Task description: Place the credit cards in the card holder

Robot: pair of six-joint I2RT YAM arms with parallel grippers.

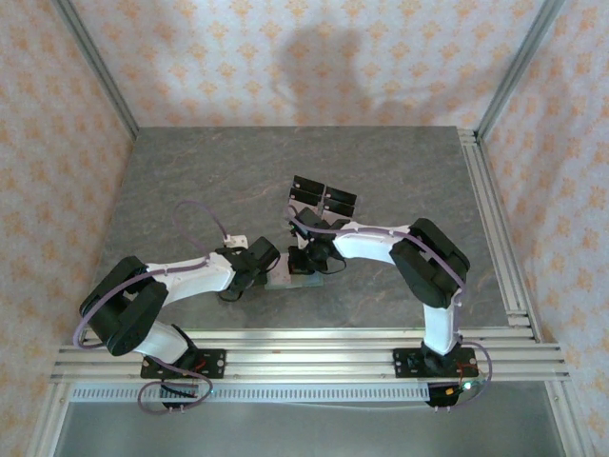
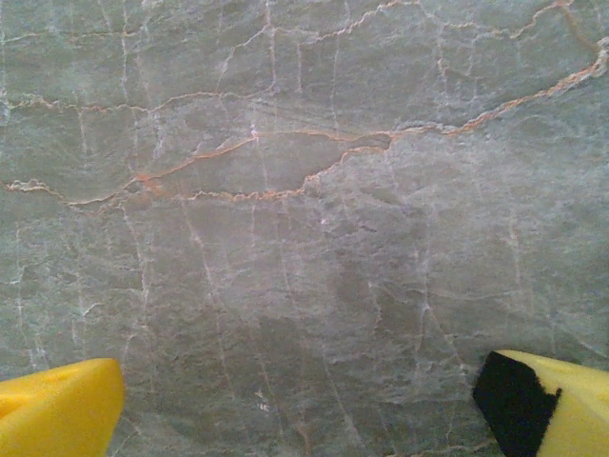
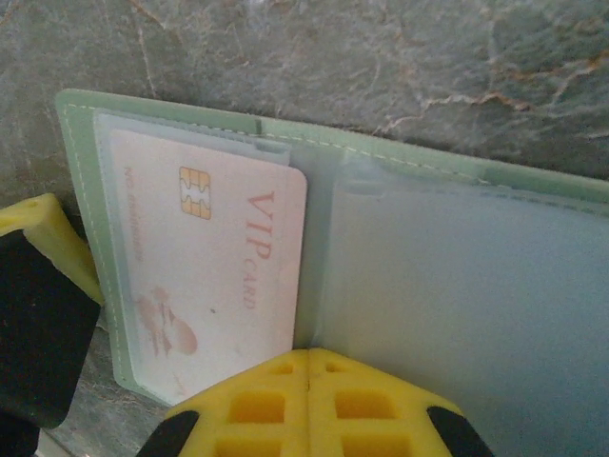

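Note:
The sage-green card holder (image 3: 171, 109) lies open on the table, its clear sleeves facing up; it also shows between the two grippers in the top view (image 1: 288, 280). A pale pink credit card (image 3: 214, 267) printed "VIP card" sits inside the left sleeve. My right gripper (image 3: 309, 354) is shut, and its joined yellow tips rest at the holder's centre fold, beside the card's edge. My left gripper (image 2: 295, 395) is open wide over bare table just left of the holder (image 1: 253, 264). One of its fingers (image 3: 43, 305) stands by the holder's left edge.
A clear stand with black tops (image 1: 324, 198) sits just behind the grippers. The grey marble table (image 1: 190, 181) runs to patterned walls at the back and sides, with aluminium rails (image 1: 304, 352) along the near edge and right side.

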